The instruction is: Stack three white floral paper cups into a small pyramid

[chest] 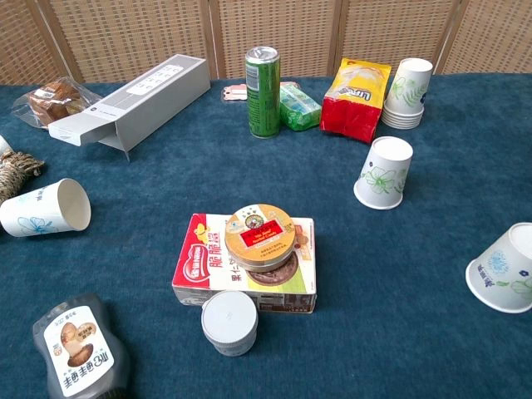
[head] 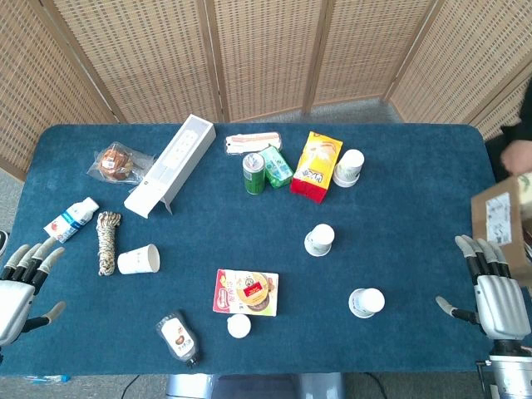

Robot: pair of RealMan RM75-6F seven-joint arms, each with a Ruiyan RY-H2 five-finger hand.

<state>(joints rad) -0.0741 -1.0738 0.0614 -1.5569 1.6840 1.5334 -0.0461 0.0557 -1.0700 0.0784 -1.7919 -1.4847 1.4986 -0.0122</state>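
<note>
With both the left hand (head: 23,287) and right hand (head: 496,291) spread and holding nothing, the inverted white floral paper cups (head: 319,239) right of the tabletop's centre could topple if nudged off-centre.

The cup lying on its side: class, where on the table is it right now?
The tipped cup lies on the robot's left side of the table, beside the rope coil; the chest view shows it at the left edge, mouth facing right.
</note>
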